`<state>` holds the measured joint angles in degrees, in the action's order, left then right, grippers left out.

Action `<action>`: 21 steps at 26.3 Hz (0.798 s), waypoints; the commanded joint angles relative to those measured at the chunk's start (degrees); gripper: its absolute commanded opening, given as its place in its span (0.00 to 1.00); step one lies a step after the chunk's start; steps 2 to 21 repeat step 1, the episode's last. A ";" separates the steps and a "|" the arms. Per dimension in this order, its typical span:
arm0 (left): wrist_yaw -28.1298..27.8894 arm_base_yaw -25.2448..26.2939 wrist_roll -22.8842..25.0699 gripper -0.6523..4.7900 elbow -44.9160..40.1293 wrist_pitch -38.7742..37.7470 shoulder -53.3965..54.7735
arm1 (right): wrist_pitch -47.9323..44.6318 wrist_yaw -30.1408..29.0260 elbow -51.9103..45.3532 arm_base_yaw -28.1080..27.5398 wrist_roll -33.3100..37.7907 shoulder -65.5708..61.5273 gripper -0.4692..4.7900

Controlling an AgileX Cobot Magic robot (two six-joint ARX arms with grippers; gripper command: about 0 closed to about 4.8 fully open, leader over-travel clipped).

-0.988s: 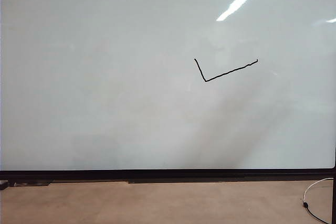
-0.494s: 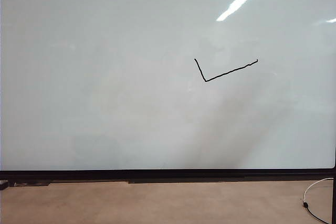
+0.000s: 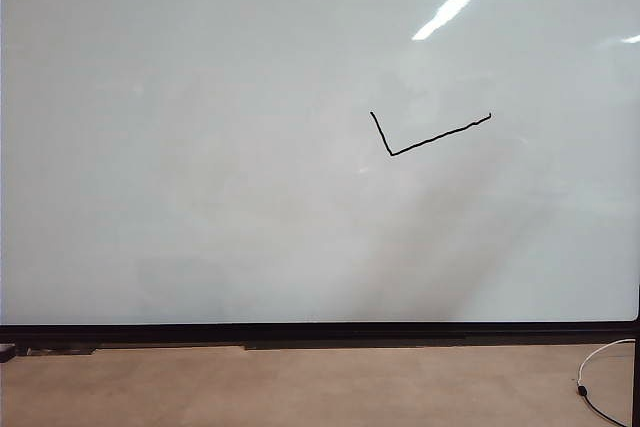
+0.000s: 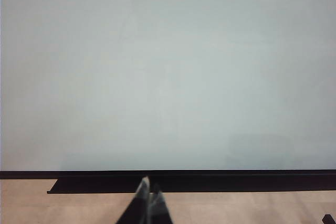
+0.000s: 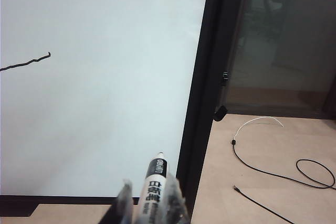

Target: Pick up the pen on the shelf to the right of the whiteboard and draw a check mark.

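Note:
The whiteboard [image 3: 200,147] fills the exterior view, pale and glossy with a thin black frame. A black check mark [image 3: 420,139] is drawn right of its middle, and the end of its long stroke [image 5: 26,62] shows in the right wrist view. My right gripper [image 5: 149,186] is shut on the pen [image 5: 155,182], a white marker with black lettering, held away from the board near its right frame. My left gripper [image 4: 150,184] is shut on nothing, low in front of the board's bottom edge. Neither gripper shows in the exterior view.
A black ledge [image 3: 350,345] runs under the board's bottom frame. The board's right frame post [image 5: 205,87] stands beside a dark glass panel [image 5: 283,40]. Black cables [image 5: 273,169] and a white cable [image 3: 605,352] lie on the wooden floor at the right.

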<state>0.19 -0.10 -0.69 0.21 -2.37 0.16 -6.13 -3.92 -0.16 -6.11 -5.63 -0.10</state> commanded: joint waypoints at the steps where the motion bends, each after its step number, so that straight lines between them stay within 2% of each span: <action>1: 0.02 0.00 0.24 0.11 0.17 0.72 0.02 | -0.96 0.15 0.20 0.04 0.24 0.02 0.07; 21: 0.02 0.00 0.24 0.11 0.17 0.72 0.02 | -0.96 0.15 0.20 0.04 0.24 0.02 0.07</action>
